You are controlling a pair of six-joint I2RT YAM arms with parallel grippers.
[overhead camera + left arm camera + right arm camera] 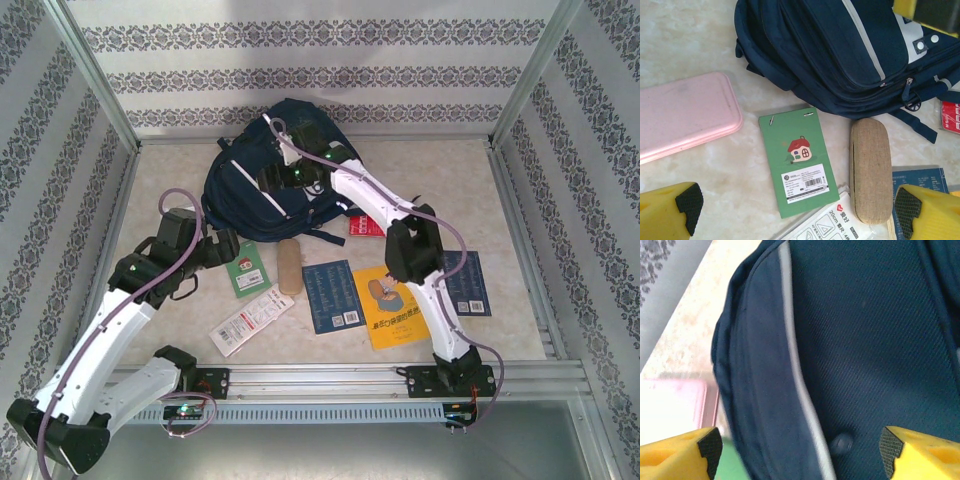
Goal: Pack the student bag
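The navy student bag (243,190) lies flat at the back of the table, white stripes up. My right gripper (277,180) hovers low over its middle. In the right wrist view the bag's fabric (865,340) and a grey-white stripe (805,405) lie under the right gripper (800,447), whose jaws stand wide apart and hold nothing. My left gripper (222,247) hangs open above the table, in front of the bag (840,45). Below the left gripper (798,205) lie a green notebook (797,160) and a packet of rulers (835,225).
A tan glasses case (870,170) lies right of the notebook, and a pink pencil case (685,115) to its left. Further right are a blue book (332,295), a yellow book (392,305), another blue book (465,283) and a red item (365,226). Patterned walls enclose the table.
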